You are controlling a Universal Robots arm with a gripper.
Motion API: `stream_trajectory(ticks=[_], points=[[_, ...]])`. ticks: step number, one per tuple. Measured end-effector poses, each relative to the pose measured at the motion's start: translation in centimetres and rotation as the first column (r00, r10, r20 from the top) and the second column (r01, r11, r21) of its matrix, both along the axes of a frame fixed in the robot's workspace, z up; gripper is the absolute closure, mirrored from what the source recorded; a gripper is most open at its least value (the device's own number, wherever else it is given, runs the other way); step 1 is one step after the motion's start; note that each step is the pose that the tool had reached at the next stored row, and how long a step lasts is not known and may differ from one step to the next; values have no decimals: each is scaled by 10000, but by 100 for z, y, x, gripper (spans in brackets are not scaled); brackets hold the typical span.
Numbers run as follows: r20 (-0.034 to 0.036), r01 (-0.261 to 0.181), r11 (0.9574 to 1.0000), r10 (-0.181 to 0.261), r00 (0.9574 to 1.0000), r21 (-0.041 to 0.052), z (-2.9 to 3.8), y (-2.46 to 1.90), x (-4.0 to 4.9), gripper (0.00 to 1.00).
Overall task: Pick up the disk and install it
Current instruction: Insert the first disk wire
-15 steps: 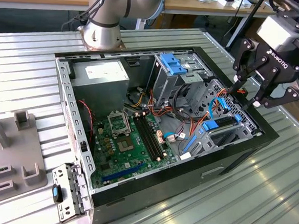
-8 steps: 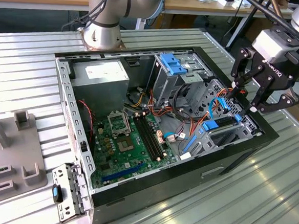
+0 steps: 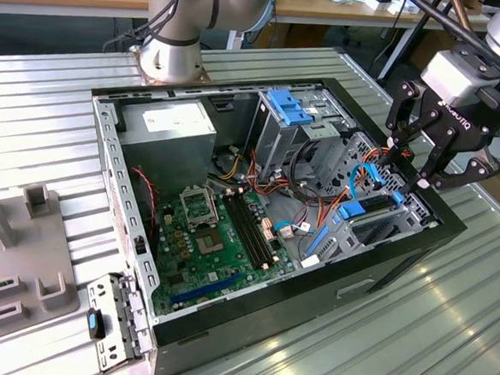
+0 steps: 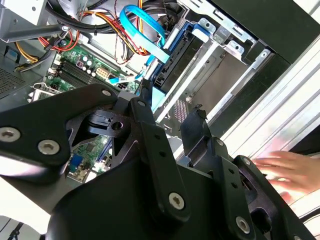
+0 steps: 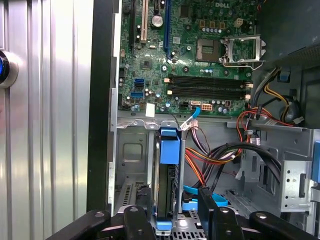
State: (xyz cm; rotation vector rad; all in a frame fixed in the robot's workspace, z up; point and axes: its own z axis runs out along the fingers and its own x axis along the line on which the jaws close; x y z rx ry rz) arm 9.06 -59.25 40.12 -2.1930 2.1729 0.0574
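Note:
The disk (image 5: 169,150) stands on edge in a slot of the grey drive cage at the case's near right corner. Of it I see a thin dark edge and its blue rail (image 4: 173,50). In the exterior view the disk (image 3: 354,211) sits low in the cage, among orange and blue cables. My gripper (image 3: 411,164) hangs just above that cage, open, with nothing between its black fingers (image 4: 146,107). In the first wrist view the gripper (image 5: 170,212) straddles the disk's upper edge without touching it.
The open computer case (image 3: 399,258) lies on a ribbed metal table. Inside are the green motherboard (image 3: 216,245), a grey power-supply box (image 3: 172,135), a blue bracket (image 3: 288,107) and cable bundles (image 3: 319,188). A person's hand (image 4: 285,170) rests beside the case. Grey fixtures (image 3: 14,248) stand at the exterior view's left.

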Motion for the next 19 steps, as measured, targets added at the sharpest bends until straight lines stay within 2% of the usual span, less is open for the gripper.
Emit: stream_trajectory(ticks=[7,9,10,15,19], points=[[0,-135,9999,135,9999,-1,-2,0,0,50],[1,-744,9972,744,9972,2,-4,6,4,50],[0,-832,9965,832,9965,1,-3,12,6,50],[0,-857,9963,857,9963,1,-3,15,6,50],[0,-858,9963,858,9963,1,-4,35,6,50]])
